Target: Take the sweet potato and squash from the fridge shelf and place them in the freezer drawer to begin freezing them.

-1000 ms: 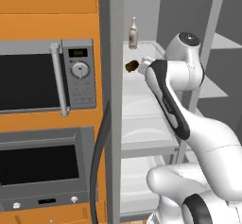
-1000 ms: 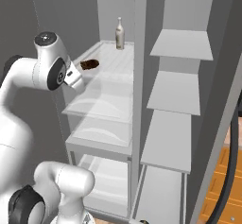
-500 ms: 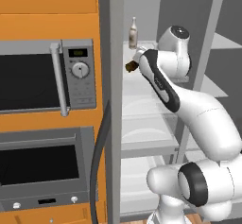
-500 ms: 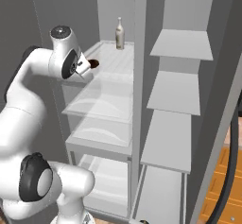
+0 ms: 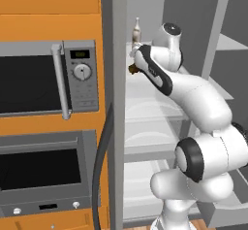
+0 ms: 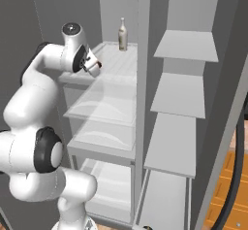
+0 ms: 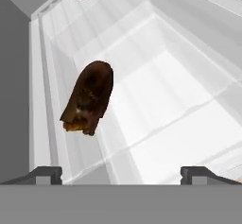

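Observation:
The sweet potato (image 7: 90, 98), a reddish-brown oblong lump, lies near the front left of the ribbed glass fridge shelf (image 7: 165, 90). In the hand view it is ahead of my gripper (image 7: 121, 173), whose fingertips (image 7: 45, 173) stand wide apart and open, with nothing between them. From the left base view the gripper (image 5: 131, 62) hovers right over the sweet potato (image 5: 131, 69) at the shelf's front edge. The right base view puts the gripper (image 6: 96, 69) at the left front of the shelf (image 6: 116, 61), with the hand covering the potato. The open freezer drawer shows at the bottom of the right column, and the squash just peeks in at the bottom edge of that view.
A pale upright bottle (image 6: 123, 34) stands at the back of the same shelf, also in the left base view as the bottle (image 5: 137, 30). Clear bins (image 6: 104, 137) sit below. The fridge's left wall (image 5: 116, 103) is close beside the hand. Grey shelves (image 6: 186, 47) fill the right column.
The arm's elbow and upper links have swung up and over while the hand moved further into the fridge, up to the sweet potato. The sweet potato has kept its place.

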Tool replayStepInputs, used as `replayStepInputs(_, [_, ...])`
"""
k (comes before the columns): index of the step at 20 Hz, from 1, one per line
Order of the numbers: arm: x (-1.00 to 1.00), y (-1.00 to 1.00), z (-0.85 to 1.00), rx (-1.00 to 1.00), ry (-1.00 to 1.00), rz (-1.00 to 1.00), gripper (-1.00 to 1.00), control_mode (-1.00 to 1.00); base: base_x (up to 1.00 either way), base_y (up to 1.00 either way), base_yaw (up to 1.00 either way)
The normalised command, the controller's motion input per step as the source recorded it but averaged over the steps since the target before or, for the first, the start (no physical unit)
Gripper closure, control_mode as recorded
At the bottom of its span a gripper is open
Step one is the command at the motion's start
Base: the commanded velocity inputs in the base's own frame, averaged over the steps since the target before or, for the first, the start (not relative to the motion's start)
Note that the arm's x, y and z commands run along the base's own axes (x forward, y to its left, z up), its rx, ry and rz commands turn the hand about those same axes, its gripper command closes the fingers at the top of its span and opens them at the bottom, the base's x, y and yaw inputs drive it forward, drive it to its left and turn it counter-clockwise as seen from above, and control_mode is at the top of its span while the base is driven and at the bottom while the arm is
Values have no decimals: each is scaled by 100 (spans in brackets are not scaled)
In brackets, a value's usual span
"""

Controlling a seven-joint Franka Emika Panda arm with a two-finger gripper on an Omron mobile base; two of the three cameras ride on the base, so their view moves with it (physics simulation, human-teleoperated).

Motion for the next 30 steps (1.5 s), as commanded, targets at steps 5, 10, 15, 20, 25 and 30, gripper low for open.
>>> replayStepInputs(5, [51,14,-14,0,0,0,-100,-100,0,0,0])
replayStepInputs(10, [45,4,-22,0,0,0,-100,-100,0,0,0])
replayStepInputs(15, [48,0,-31,0,0,0,-100,-100,0,0,0])
replayStepInputs(20, [37,3,-16,0,0,0,-100,-100,0,0,0])
replayStepInputs(25, [14,8,-26,0,0,0,-100,-100,0,0,0])
replayStepInputs(30, [22,17,-42,0,0,0,-100,-100,0,0,0])
